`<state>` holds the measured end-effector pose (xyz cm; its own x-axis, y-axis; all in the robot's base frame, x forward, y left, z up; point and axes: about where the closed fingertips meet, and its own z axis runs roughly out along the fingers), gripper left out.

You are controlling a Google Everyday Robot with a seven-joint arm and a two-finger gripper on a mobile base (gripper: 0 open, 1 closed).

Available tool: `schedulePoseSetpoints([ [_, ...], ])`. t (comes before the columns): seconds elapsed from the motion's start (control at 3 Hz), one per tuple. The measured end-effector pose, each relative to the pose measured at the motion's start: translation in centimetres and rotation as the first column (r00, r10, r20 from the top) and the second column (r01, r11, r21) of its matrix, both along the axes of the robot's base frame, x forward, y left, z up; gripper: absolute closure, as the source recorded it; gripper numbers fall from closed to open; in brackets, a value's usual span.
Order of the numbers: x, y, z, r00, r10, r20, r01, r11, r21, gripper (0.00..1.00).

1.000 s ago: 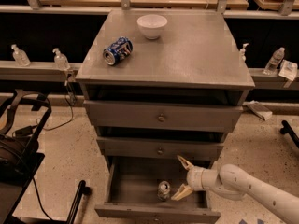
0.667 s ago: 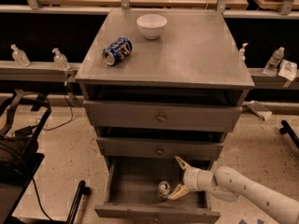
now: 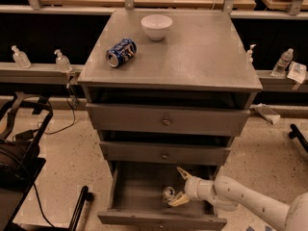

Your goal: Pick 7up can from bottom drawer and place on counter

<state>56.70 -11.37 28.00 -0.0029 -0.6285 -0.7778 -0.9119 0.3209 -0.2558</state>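
Note:
The 7up can (image 3: pixel 169 193) stands upright inside the open bottom drawer (image 3: pixel 139 215), near its middle; only its silver top and a bit of its side show. My gripper (image 3: pixel 180 186) reaches into the drawer from the right on a white arm. It is open, one cream finger above and behind the can, the other low beside it on the right. The can sits just left of the fingertips, not held. The grey counter (image 3: pixel 192 52) tops the cabinet.
A blue-and-white can (image 3: pixel 121 52) lies on its side on the counter's left. A white bowl (image 3: pixel 156 26) stands at the back. Two shallower knobbed drawers (image 3: pixel 166 121) sit above, slightly open. Black equipment and cables (image 3: pixel 19 148) stand at left. Bottles line a rail behind.
My gripper has moved a little left and deeper into the bottom drawer, closing in on the can. The can has not moved.

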Motion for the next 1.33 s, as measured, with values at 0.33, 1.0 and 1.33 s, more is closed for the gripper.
schedulePoseSetpoints([
  [0.33, -0.7, 0.0, -3.2, 0.9970, -0.001, -0.077, 0.002, 1.000, 0.008, 0.09],
  [1.0, -0.6, 0.1, -7.5, 0.9876, -0.002, -0.157, 0.013, 0.998, 0.069, 0.10],
  [1.33, -0.1, 0.2, -8.5, 0.9850, -0.006, -0.172, 0.023, 0.995, 0.097, 0.12],
])
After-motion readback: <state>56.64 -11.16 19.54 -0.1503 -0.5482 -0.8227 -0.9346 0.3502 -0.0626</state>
